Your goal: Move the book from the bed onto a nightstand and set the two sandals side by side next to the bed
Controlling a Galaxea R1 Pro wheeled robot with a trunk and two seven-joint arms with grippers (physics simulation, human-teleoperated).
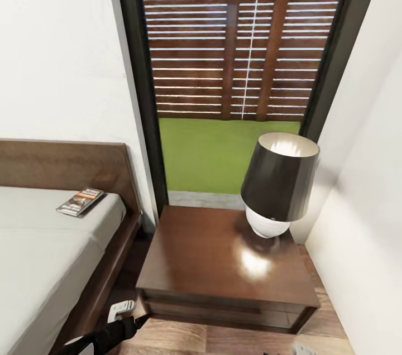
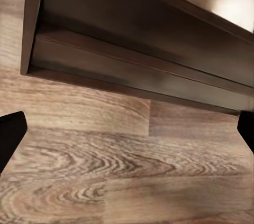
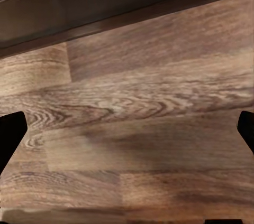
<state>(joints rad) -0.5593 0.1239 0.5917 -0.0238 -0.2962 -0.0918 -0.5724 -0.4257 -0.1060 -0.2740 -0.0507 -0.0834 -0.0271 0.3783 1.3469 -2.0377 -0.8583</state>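
Observation:
The book (image 1: pixel 81 201) lies flat on the pale mattress of the bed (image 1: pixel 39 249), close to the dark headboard at the left of the head view. Right of the bed stands a nightstand (image 1: pixel 223 254) with a glossy brown top. My left arm shows low in that view, near the nightstand's front left corner. In the left wrist view the left gripper (image 2: pixel 127 131) is open over the plank floor, facing the nightstand's drawer front (image 2: pixel 132 65). My right gripper (image 3: pixel 127 131) is open too, above bare floor near the cabinet base. The sandals are out of view.
A table lamp (image 1: pixel 279 185) with a dark shade and white base stands on the back right of the nightstand. Behind it a tall dark-framed window (image 1: pixel 234 65) shows grass and a slatted fence. A white wall (image 1: pixel 363 221) closes in on the right.

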